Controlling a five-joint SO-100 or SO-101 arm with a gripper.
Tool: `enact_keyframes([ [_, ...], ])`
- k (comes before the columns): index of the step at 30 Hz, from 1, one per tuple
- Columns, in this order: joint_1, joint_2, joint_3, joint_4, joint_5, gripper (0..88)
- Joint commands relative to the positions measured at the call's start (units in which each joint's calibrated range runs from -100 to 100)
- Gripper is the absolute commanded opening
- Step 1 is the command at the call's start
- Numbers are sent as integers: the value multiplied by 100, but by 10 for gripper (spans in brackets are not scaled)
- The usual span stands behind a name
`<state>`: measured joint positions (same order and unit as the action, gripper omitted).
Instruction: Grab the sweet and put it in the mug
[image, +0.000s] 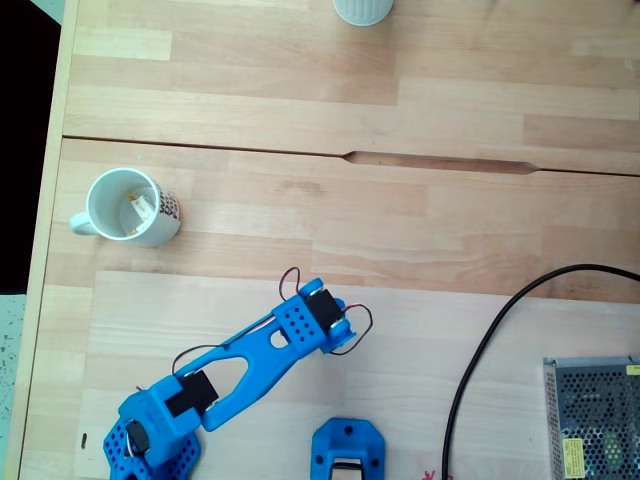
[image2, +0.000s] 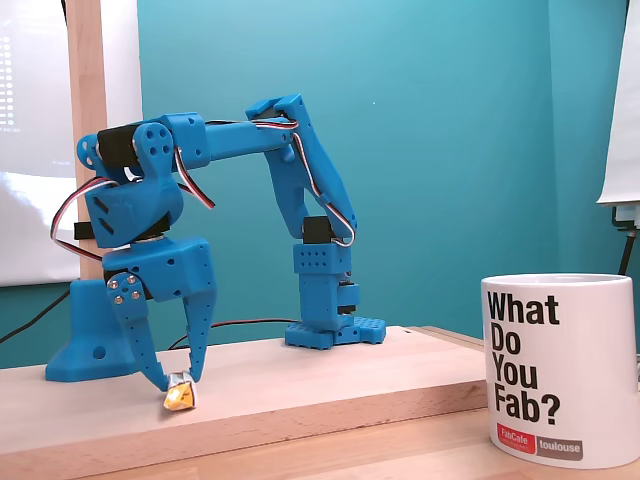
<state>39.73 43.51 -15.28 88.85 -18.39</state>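
Seen from directly above, one fixed view looks straight down on the wooden bench (image: 400, 220), taking in the blue arm (image: 265, 355) near the bottom edge. Another fixed view sits low at bench level, close beside a printed mug (image2: 560, 365), facing the arm (image2: 240, 150) side-on against a teal wall (image2: 450, 120). Both share the arm and bench (image2: 300, 375).

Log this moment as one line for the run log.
phase: grasping | gripper: shut on sweet, pointing down | mug: upright, apart from gripper | inside mug: another candy
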Motion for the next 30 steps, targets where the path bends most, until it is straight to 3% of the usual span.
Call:
enact_keyframes([
  [1,-1,-650,-50,58,29,31],
  [22,-52,-2044,-50,50,29,31],
  [30,-676,-2397,-6,50,34,31],
])
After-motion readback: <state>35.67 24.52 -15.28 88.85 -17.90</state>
